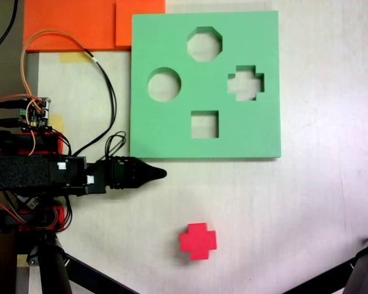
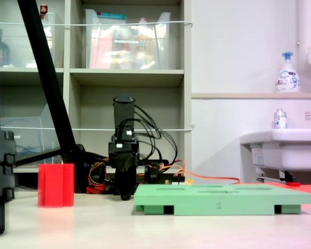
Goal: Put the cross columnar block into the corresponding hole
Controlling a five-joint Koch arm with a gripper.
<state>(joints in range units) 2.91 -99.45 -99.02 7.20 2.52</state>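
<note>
The task is judged to be at its very start: nothing has been grasped yet. In the first exterior view the block [image 1: 197, 241] is seen lying free on the tabletop [image 1: 319, 208] at lower centre, well apart from the board [image 1: 172, 131], which fills the upper centre. The cross hole [image 1: 245, 82] is cut near the board's right edge, with an octagonal hole [image 1: 204, 44], a round hole [image 1: 164, 84] and a square hole [image 1: 204, 124] beside it; all are empty. The gripper [image 1: 153, 173] is held at middle left, just below the board's lower left corner, and its fingers appear pressed together into one dark point, with nothing pinched. The next move is judged to call for the fingers to be spread, carried toward the lower centre of the frame and lowered over the block. The pale tabletop is also marked by orange sheets [image 1: 80, 24] at upper left. In the second exterior view shelves [image 2: 129, 78] with clear bins are shown behind the arm, and a sink [image 2: 280, 148] with a soap bottle [image 2: 287, 72] at the right.
</note>
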